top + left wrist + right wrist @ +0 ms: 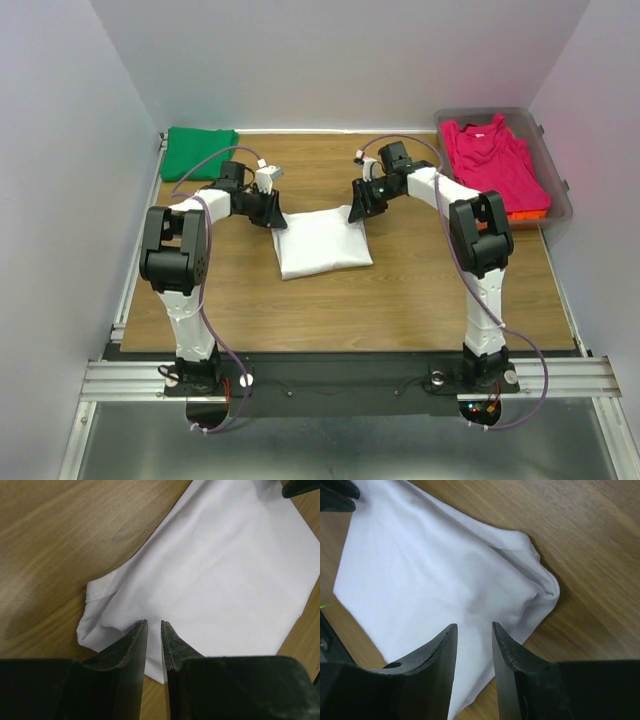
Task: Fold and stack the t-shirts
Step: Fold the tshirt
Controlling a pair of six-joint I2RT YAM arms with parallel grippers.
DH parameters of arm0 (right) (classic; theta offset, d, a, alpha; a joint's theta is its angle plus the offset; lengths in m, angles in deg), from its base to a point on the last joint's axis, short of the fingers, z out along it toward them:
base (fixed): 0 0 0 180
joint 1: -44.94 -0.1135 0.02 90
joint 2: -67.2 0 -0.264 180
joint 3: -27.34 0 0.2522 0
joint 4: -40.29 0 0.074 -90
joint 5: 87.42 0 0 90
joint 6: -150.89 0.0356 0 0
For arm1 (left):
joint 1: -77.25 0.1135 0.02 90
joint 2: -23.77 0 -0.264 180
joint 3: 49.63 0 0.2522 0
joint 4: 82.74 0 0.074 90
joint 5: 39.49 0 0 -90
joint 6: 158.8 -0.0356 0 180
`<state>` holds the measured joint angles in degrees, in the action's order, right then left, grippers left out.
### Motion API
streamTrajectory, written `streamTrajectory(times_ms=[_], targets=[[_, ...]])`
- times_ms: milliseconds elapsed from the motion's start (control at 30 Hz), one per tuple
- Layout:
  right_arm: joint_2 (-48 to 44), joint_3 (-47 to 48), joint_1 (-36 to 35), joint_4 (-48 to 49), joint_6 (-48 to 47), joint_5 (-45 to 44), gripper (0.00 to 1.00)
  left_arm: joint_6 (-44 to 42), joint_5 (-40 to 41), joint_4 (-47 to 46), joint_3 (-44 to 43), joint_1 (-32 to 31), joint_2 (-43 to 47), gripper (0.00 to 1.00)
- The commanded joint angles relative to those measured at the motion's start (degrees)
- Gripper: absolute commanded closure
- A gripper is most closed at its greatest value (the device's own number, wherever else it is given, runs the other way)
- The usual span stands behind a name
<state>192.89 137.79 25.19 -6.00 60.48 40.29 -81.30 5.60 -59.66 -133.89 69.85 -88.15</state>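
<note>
The white t-shirt [320,243] lies folded into a rough square at mid-table. My left gripper [279,222] hovers at its far left corner, jaws a narrow gap apart with nothing between them; in the left wrist view [154,622] cloth [225,570] and wood show through the gap. My right gripper [355,213] is at the far right corner, open and empty over the cloth [420,565] in the right wrist view [474,625]. The green t-shirt [200,152] lies folded at the back left. The magenta-pink t-shirt [495,165] lies on the orange one [528,213].
The pink and orange shirts sit in a grey plastic tub [558,170] at the back right corner. A rumpled sleeve fold sticks out at each far corner of the white shirt [92,592] [545,587]. Walls close the table on three sides.
</note>
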Motion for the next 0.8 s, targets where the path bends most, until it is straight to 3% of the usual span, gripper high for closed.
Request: streamTrajectory(times_ms=[0, 133, 333, 433, 600, 767], targets=[[-9.04, -0.52, 0.24, 0.89, 0.22, 4.71, 0.59, -1.93, -1.23, 3.42, -2.37, 0.37, 10.39, 0.70], [-14.85, -7.44, -1.69, 1.68, 4.53, 14.47, 0.59, 9.12, -13.34, 0.27, 2.79, -0.60, 15.92, 0.69], [-14.25, -14.86, -5.74, 5.99, 8.40, 18.70, 0.59, 22.15, -15.30, -13.70, 16.78, -9.03, 18.76, 0.69], [-9.60, -14.86, -6.00, 6.25, 7.88, 19.42, 0.59, 21.55, -14.34, -16.18, 18.82, -9.56, 14.03, 0.69], [-4.23, -18.18, -4.34, 6.17, 4.98, 16.70, 0.63, 13.38, -12.14, -5.12, 15.84, -7.81, 0.94, 0.71], [-2.21, -21.62, -2.66, 6.52, 2.08, 13.36, 0.64, 8.02, -8.18, 2.88, 10.92, -3.68, -6.64, 0.71]])
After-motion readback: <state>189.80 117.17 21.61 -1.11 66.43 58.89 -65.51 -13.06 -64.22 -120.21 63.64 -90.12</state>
